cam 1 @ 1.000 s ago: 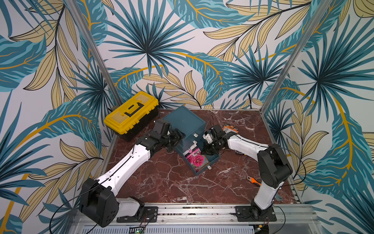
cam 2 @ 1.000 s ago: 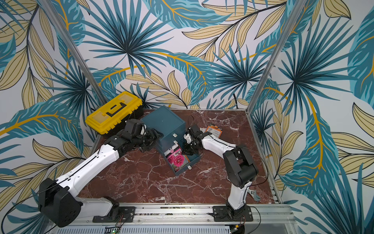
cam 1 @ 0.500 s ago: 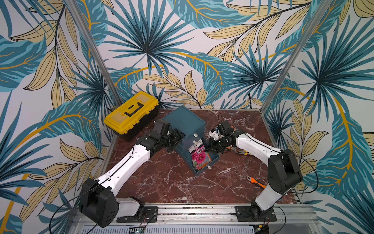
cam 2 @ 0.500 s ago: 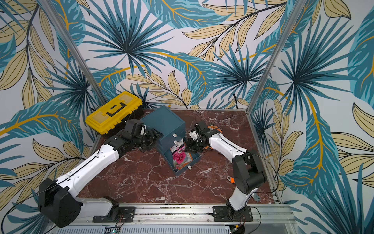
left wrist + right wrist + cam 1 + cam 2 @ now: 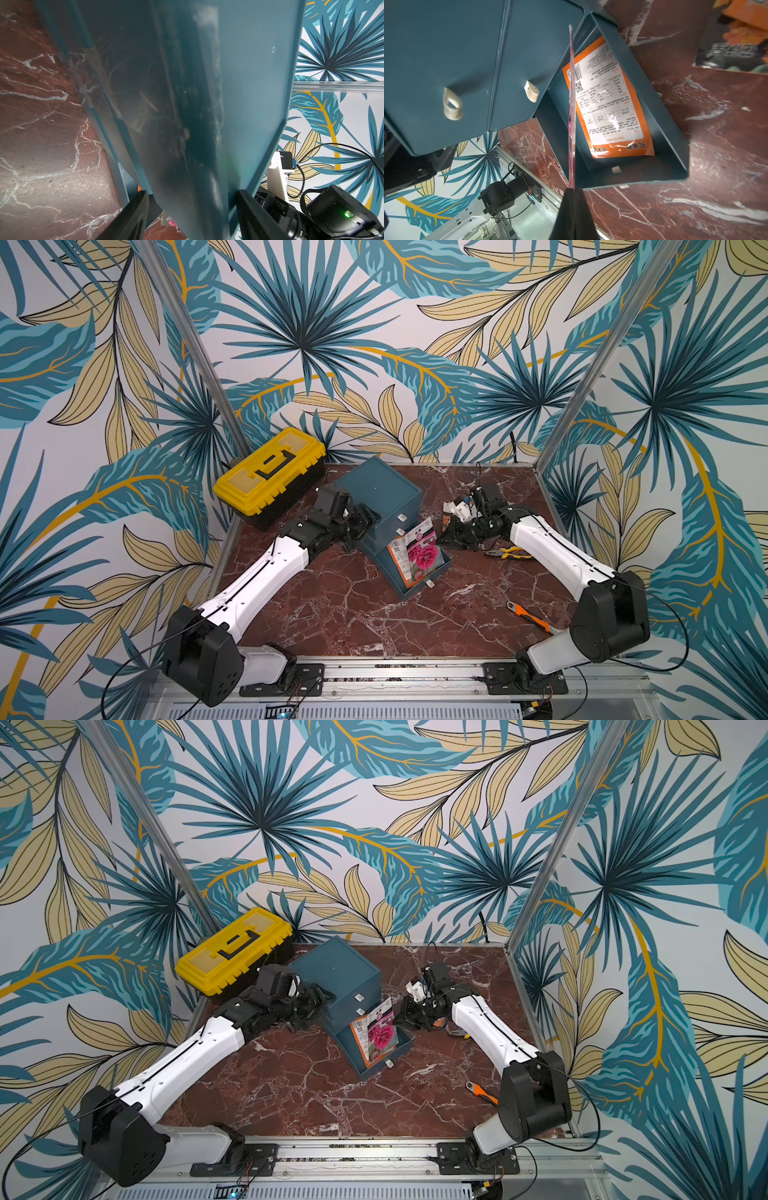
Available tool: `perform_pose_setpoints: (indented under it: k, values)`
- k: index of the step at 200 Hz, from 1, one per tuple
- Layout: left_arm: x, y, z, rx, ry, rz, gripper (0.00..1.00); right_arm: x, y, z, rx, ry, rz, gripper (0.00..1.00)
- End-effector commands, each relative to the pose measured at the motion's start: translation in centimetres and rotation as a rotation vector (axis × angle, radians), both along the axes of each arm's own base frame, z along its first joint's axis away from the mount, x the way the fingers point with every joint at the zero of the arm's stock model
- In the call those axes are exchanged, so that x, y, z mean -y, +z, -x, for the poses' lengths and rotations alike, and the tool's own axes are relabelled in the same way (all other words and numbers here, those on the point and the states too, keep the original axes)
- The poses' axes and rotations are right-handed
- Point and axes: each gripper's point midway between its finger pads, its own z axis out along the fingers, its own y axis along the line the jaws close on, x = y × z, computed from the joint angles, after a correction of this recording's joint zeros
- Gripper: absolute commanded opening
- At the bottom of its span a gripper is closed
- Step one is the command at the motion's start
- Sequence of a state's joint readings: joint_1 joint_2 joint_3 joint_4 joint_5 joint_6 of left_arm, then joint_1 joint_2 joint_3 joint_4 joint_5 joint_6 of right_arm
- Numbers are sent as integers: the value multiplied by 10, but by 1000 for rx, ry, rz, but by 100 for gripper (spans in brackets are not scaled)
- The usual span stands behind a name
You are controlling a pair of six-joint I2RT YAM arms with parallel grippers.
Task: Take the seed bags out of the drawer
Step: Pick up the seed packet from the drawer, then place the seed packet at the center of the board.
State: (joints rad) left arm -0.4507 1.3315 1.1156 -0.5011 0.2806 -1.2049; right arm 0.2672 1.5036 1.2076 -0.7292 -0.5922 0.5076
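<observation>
Right gripper [image 5: 573, 190] drawn back rightward since a second ago, clamped on edge of pink seed bag [image 5: 419, 555]. Bag now tilted up over drawer [image 5: 388, 578] right rim. Orange-backed seed bag [image 5: 608, 108] flat inside drawer. Left gripper [image 5: 191, 197] clamped on cabinet [image 5: 376, 489] near-left corner. Pliers [image 5: 509, 552] just right of right gripper. Bare desk [image 5: 332, 614] on drawer's near side.

The cabinet [image 5: 376, 493] stands just behind the centre of the bench [image 5: 332, 614], its bottom drawer [image 5: 384, 572] out toward 5 o'clock, a lower seed bag [image 5: 608, 104] flat on its floor and an upper seed bag [image 5: 419, 558] above that, pinched by the right claw [image 5: 451, 533] at the drawer's 2 o'clock. The toolbox [image 5: 269, 472] sits at 10 o'clock, the left claw [image 5: 361, 526] clamped on the cabinet's 8 o'clock corner, the pliers [image 5: 509, 552] at 3, the cutter [image 5: 530, 616] at 4.
</observation>
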Motion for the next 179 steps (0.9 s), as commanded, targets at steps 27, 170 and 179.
perform_pose_setpoints:
  k: [27,170,179]
  values:
    - [-3,-11,0,-19,15,-15,71,47,21,5,37,-80,-7,0]
    - [-1,-12,-3,-28,27,1,71,159,-26,-133,26,-391,63,0]
    - [-1,-13,-4,-30,27,2,71,164,-31,-135,19,-396,64,0]
